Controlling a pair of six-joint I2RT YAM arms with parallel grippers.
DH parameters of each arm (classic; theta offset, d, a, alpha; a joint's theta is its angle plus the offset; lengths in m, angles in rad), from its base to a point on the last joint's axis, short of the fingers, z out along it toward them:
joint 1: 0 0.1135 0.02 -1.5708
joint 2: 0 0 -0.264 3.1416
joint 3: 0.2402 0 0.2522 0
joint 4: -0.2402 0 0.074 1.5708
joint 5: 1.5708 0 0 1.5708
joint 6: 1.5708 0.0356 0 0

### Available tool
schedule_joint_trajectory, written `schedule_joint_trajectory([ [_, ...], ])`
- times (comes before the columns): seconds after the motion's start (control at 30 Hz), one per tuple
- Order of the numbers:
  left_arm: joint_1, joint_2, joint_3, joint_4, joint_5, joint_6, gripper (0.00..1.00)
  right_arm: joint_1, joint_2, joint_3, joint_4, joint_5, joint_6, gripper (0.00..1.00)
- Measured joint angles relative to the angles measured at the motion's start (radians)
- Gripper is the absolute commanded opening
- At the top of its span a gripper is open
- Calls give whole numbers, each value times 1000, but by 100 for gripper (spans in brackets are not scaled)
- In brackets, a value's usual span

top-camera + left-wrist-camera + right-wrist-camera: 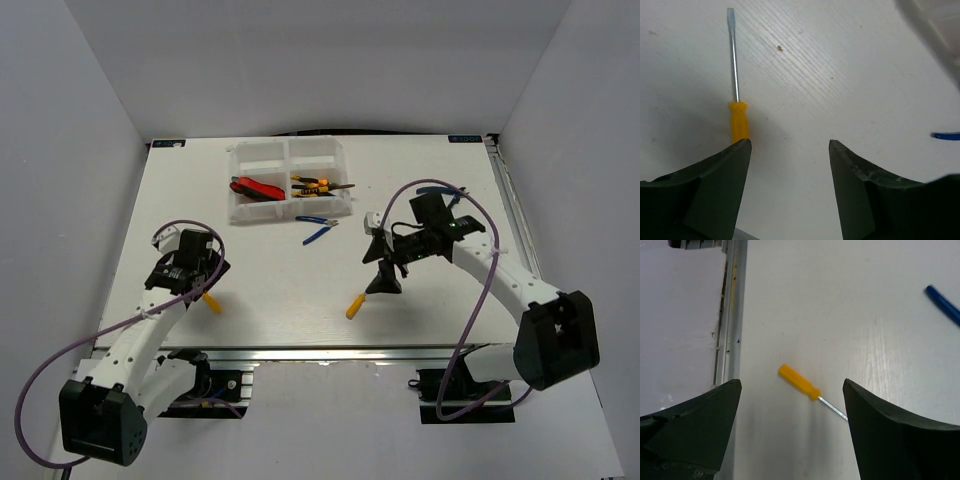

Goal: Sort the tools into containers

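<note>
Both sets of jaws spread and empty above loose screwdrivers.
Left wrist view: left gripper (789, 146) jaws well apart, gripping nothing; left screwdriver (735, 95) at upper left of frame, yellow handle end by the left finger's tip, blade toward top edge. Right wrist view: right gripper (791, 384) jaws wide, empty; right screwdriver (801, 383) at frame centre, between the fingers. Top view: blue pliers (318, 229) on table (450, 300) just below tray (237, 212); red cutters (255, 188) and yellow-black pliers (320, 186) in adjacent compartments, cutters on the left.

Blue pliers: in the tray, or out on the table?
Out. The blue pliers lie on the table, just in front of the tray, inside no compartment.
</note>
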Motion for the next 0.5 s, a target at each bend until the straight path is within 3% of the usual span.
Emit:
schedule_joint_trajectory([
  [0.27, 42, 128, 6, -43, -12, 16, 75, -97, -79, -39, -25, 38, -10, 88],
  [0.5, 50, 200, 10, -72, -24, 10, 72, -108, -76, -41, -9, 49, 0, 88],
])
